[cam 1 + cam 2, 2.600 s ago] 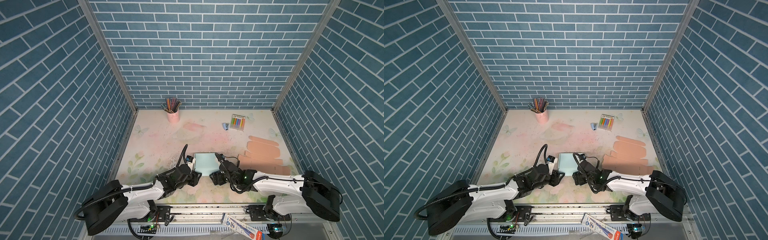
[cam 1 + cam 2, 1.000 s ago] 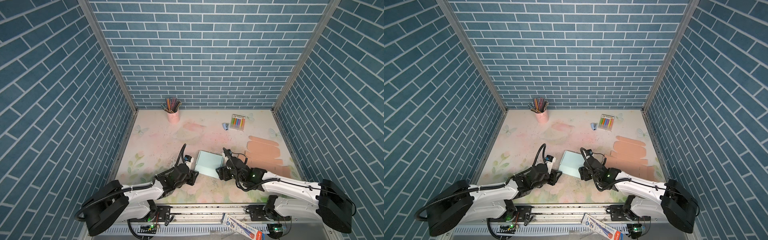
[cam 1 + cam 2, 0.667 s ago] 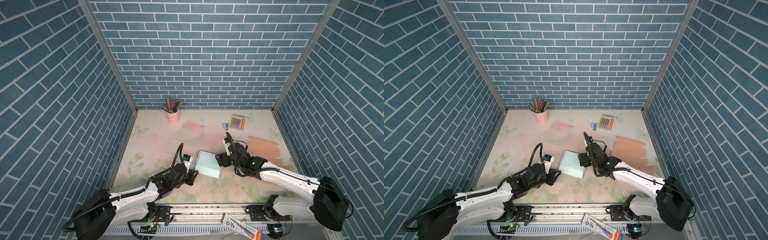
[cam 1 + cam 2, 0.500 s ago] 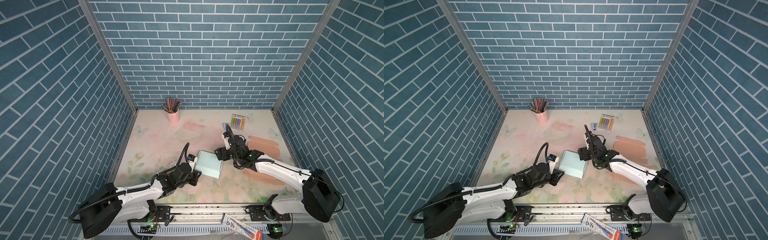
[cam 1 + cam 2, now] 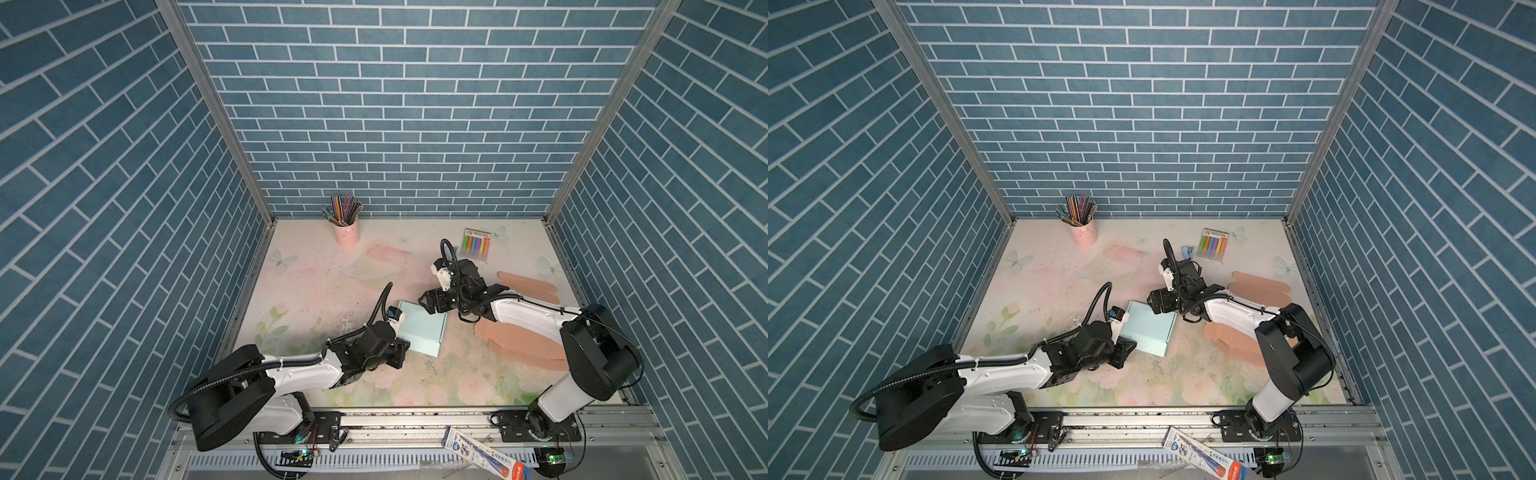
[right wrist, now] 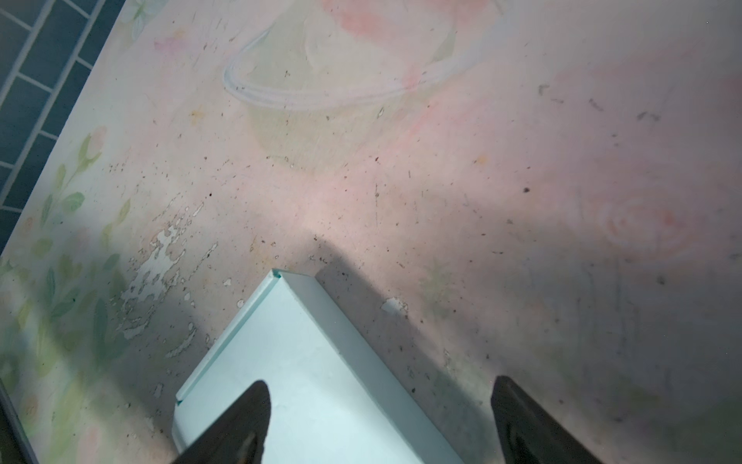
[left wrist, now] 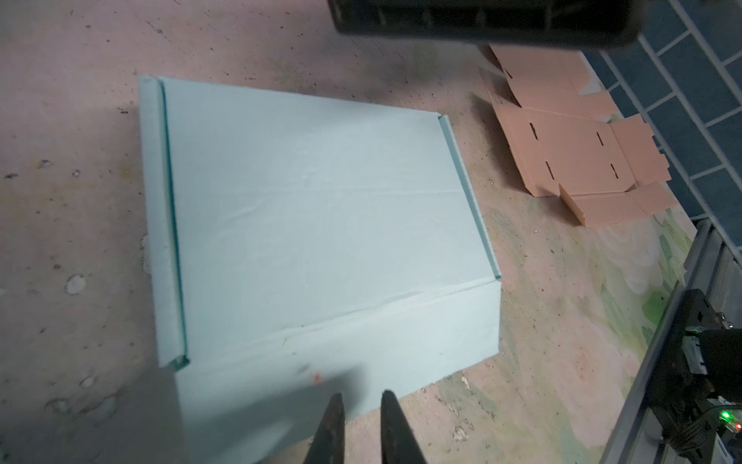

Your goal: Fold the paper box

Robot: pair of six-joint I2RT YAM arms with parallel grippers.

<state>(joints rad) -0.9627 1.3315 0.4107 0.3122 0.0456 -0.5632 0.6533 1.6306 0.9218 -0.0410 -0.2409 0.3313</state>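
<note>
The light blue paper box (image 5: 422, 332) (image 5: 1148, 328), its lid down but its front flap sticking out, lies near the middle of the table. My left gripper (image 5: 401, 352) (image 7: 361, 395) sits low at the box's near left corner. Its jaws stand a narrow gap apart with nothing between them, and their tips are just short of the box's front wall (image 7: 341, 353). My right gripper (image 5: 427, 302) (image 6: 379, 387) hovers at the box's far right corner. It is wide open and straddles the far edge of the box (image 6: 313, 381), one fingertip (image 6: 249, 405) over the lid, the other over the table.
Flat pink box blanks (image 5: 519, 338) lie to the right of the box, partly under the right arm, with more (image 5: 530, 284) behind. A pink cup of pencils (image 5: 347, 235) and a marker pack (image 5: 475, 244) stand near the back wall. A tube (image 5: 484, 455) lies on the front rail.
My right gripper has swung from the box's near side to its far right corner and opened wider. My left gripper's jaws have narrowed. The box has turned slightly.
</note>
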